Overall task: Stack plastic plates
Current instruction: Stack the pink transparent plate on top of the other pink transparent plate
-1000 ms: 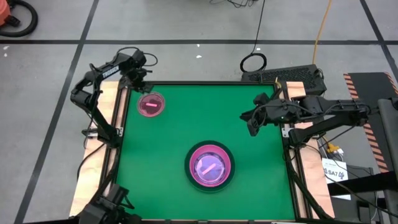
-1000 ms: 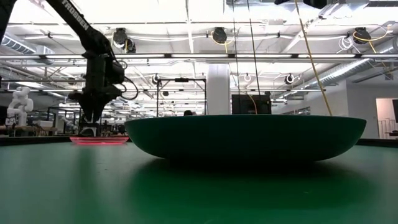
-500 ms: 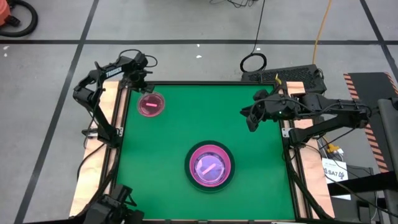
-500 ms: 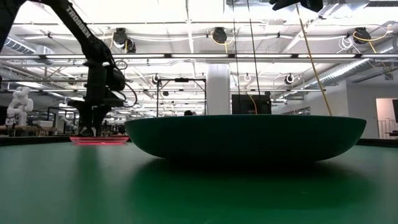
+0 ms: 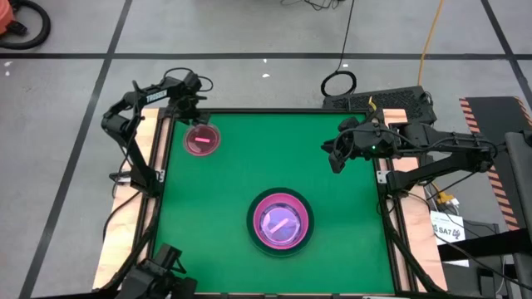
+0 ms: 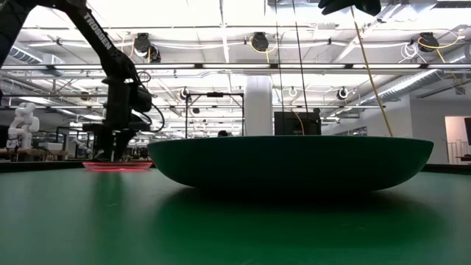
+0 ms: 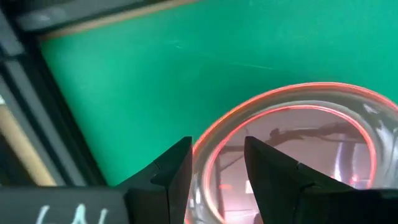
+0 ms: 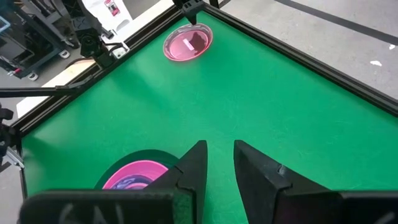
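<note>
Plastic plates first: the near-middle stack (image 5: 283,223) is a dark green plate (image 6: 291,162) holding a hot pink plate (image 5: 263,209), with at least one clear small one nested inside. I can't count how many are in there, and if there's a cyan one I can't pick it out. The right gripper (image 5: 334,162) hangs over the right side of the green table (image 5: 349,257), with its fingers a narrow gap apart and nothing between them. In the far left corner sits the last loose one, a small translucent pink plate (image 5: 201,139). Over the last second the left gripper (image 7: 217,146) has come down at that plate's far edge. Its fingers are now partly spread with the rim running between them, not clamped. To me that looks like lining up a pinch to carry it to the stack. From table height I can see the left fingertips down at the small plate's rim, but I can't say whether they touch the mat.
</note>
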Robot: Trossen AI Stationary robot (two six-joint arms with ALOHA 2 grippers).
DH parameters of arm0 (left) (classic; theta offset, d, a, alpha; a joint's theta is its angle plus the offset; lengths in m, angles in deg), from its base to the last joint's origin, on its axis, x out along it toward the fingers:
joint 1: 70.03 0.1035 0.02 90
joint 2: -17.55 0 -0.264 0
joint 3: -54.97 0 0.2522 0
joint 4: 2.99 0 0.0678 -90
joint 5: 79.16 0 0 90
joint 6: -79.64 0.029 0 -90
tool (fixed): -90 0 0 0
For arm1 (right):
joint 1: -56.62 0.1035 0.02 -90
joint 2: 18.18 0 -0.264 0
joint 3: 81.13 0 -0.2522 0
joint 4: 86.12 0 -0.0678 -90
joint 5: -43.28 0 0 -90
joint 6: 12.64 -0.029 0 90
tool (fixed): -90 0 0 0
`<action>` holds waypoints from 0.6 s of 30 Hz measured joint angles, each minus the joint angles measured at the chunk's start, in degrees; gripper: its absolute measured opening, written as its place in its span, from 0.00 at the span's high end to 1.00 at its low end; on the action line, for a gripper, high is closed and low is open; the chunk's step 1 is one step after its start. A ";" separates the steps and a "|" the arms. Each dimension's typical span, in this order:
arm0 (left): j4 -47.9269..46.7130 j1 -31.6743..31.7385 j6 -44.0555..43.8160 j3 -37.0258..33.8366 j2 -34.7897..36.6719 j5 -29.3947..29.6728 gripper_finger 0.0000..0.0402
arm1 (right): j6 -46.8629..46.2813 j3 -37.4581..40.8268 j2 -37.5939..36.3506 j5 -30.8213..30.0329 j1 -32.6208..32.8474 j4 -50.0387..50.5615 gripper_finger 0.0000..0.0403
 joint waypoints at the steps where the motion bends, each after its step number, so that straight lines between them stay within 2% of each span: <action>1: 0.02 0.00 -0.25 0.00 -0.26 -0.52 0.62 | 0.03 0.00 0.00 0.00 0.00 -0.01 0.82; 9: 1.05 -2.45 -1.15 0.02 -3.56 -1.15 0.73 | -0.33 0.00 0.00 0.31 0.00 -0.02 0.82; 12: 0.68 -3.28 -1.23 0.02 -4.17 -1.13 0.76 | -0.59 0.00 0.00 2.53 0.00 -0.04 0.82; 18: -0.05 -4.62 -1.56 0.02 -4.15 -2.04 0.77 | -1.89 0.00 0.00 3.25 0.04 0.08 0.82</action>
